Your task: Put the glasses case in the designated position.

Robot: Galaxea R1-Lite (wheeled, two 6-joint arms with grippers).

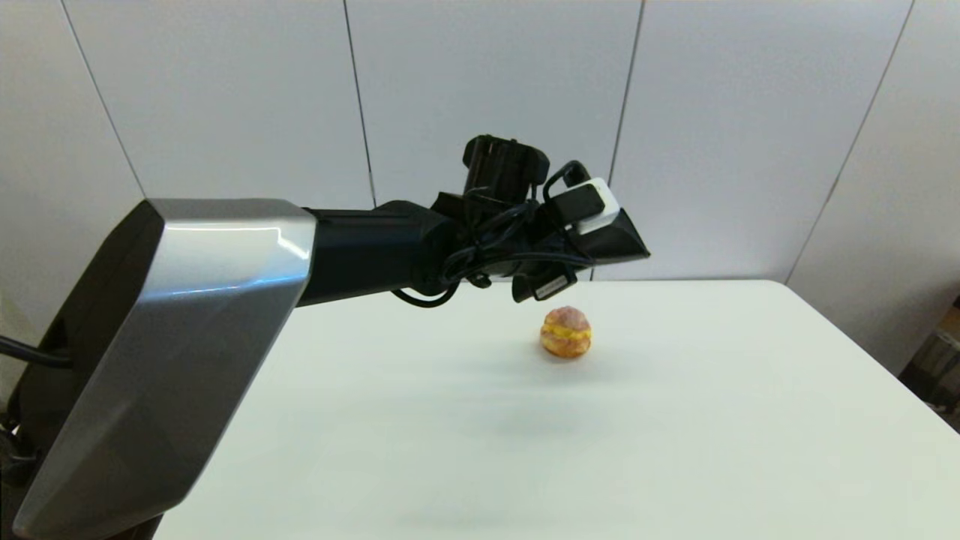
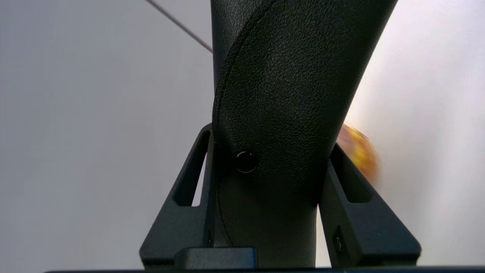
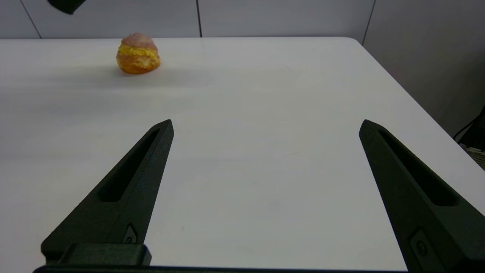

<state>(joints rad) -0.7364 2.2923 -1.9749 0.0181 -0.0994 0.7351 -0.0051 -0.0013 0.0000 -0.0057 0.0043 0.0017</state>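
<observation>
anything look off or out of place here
Nothing stands out. The left gripper is shut on the glasses case, held in the air above the table near the pastry, which sits intact. The right gripper is open and empty over bare table.

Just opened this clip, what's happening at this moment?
The left pincer is shut on the black glasses case and holds it in the air above the white table, close to a round cream-filled pastry sitting there. The case has not been set down yet. The right pincer is open, low over the table's near side, holding nothing.
</observation>
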